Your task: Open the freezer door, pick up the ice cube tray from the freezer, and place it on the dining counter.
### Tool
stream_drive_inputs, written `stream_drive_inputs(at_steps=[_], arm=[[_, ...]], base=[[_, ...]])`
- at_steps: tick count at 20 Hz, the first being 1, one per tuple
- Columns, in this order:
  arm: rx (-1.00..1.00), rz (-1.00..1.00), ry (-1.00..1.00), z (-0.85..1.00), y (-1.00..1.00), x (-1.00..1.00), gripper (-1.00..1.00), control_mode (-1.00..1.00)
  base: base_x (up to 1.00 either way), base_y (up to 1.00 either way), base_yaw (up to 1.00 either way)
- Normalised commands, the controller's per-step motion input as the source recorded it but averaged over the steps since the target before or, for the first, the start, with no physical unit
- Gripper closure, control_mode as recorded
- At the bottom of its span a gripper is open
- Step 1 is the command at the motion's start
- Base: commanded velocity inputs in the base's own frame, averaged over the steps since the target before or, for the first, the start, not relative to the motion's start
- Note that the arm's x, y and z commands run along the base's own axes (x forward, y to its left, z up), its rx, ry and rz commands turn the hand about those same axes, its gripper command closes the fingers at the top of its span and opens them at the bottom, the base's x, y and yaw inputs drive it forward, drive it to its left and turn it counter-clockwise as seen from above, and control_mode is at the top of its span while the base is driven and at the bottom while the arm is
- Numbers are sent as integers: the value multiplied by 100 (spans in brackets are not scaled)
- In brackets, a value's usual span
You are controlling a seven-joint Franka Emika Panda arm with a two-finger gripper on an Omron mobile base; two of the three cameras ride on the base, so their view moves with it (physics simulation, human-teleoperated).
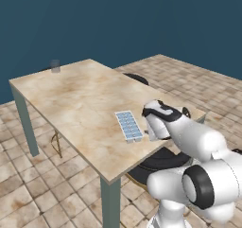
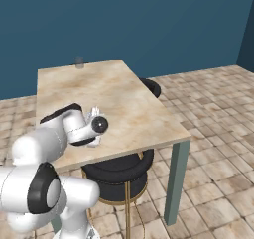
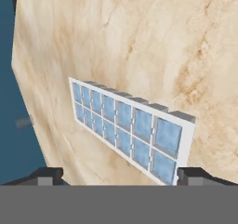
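Two dark fingertips [image 3: 49, 174] stand far apart at the bottom of the hand view, so the gripper [image 3: 120, 175] is wide open and holds nothing. One tip is at the left and the other is at the right, just by the near end of the ice cube tray [image 3: 130, 125]. The tray is between the two tips and a little past them, and no tip squeezes it.

The white tray lies flat on the dining counter [image 1: 71, 99]. It has two rows of pale blue cells. In the left base view the ice cube tray [image 1: 129, 126] sits near the close edge of the beige marbled top, just beside the white hand of the arm [image 1: 189, 142]. The hand is low over the counter, right next to the tray's end.

In the right base view the arm's hand hangs over the near left part of the counter.

A small grey cup [image 1: 55, 66] stands far off at the middle of the counter's back edge, well apart from the tray. A round black stool [image 2: 119, 176] with thin gold legs is tucked under the near side of the counter. The floor [image 1: 28, 194] has brown tiles, and the wall [image 1: 118, 19] behind is dark blue.
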Motion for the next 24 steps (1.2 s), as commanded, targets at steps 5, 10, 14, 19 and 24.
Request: stream_drive_inputs(at_steps=[5,10,14,19,24], arm=[[0,0,19,76,-10,-33,-100,-100],[0,0,22,92,-11,-28,-100,-100],[0,0,20,99,-9,-37,-100,-100],[0,0,13,99,-8,-66,-100,-100],[0,0,11,83,-3,-93,-100,-100]], base=[[0,0,0],[0,0,0],[0,0,0],[0,0,0],[0,0,0]])
